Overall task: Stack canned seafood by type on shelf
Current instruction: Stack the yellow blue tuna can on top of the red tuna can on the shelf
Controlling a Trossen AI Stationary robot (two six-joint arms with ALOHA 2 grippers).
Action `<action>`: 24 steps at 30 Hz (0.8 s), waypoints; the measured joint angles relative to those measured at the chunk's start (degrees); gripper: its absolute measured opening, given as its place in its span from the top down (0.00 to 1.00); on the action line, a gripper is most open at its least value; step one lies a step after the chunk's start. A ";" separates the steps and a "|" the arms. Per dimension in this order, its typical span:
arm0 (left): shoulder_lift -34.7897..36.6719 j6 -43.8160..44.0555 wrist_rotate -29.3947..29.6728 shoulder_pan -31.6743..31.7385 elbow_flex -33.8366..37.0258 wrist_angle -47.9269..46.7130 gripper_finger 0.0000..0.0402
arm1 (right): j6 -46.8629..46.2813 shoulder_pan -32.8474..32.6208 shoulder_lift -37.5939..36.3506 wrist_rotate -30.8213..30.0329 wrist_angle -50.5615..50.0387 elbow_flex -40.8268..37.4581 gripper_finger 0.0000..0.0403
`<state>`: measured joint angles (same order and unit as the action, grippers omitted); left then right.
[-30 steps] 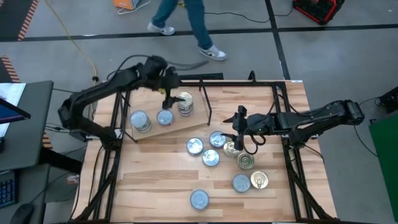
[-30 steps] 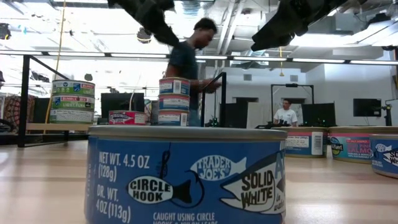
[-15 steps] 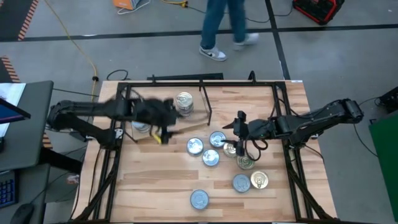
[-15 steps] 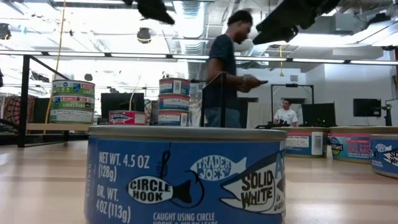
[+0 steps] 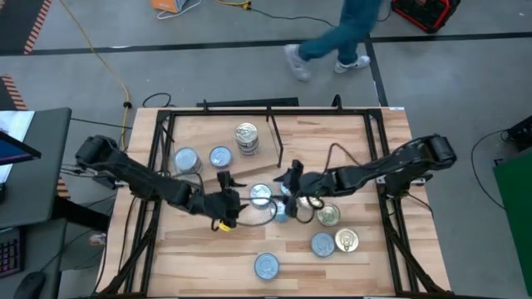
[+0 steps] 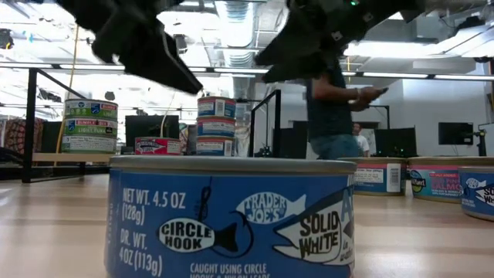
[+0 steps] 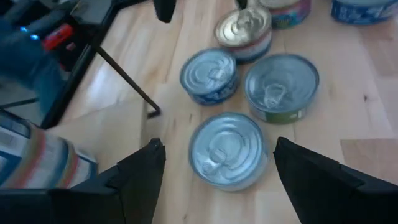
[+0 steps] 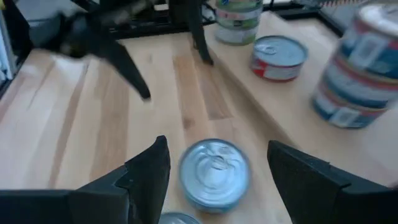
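Both grippers, jaws spread and empty, have converged over one silver-lidded tin [image 5: 260, 194]: left gripper [image 5: 226, 202] off the shelf [image 5: 208, 170], right gripper [image 5: 290, 180] leftward.

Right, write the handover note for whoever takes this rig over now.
Left gripper: open, empty, over the table centre, a silver-lidded tin between its fingers' line.
Right gripper: open, empty, above a blue-labelled silver-lidded tin.
Done: light plywood shelf board carries two stacks and a single red-labelled tin.
Left: about eight loose flat round tins on the butcher-block table, including three gold-lidded ones.
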<state>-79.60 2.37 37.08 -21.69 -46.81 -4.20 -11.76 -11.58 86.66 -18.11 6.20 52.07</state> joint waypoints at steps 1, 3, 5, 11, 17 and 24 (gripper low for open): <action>-1.38 0.55 1.40 -0.68 0.17 0.71 0.28 | -0.67 -0.54 1.66 -0.03 0.01 1.06 0.28; -4.24 1.32 4.91 -1.71 0.06 1.98 0.28 | -1.73 -1.71 4.97 -0.55 -0.07 3.09 0.28; -6.87 1.97 9.72 -2.32 -0.07 4.07 0.28 | -1.82 -3.00 7.90 -2.30 -0.45 5.05 0.28; -15.14 5.05 20.84 -2.63 -0.17 6.94 0.28 | -5.17 -5.57 12.46 -9.00 -12.01 11.99 0.28; -22.13 3.49 26.16 -2.35 -0.19 10.31 0.28 | -12.88 -8.26 12.06 -9.65 -22.39 15.82 0.28; -24.46 1.54 23.82 -1.45 -0.28 15.29 0.28 | -14.37 -11.08 9.32 -9.68 -24.94 15.82 0.28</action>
<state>-104.06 3.91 60.90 -23.14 -47.09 11.09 -26.13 -22.66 95.98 -27.78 -18.74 67.90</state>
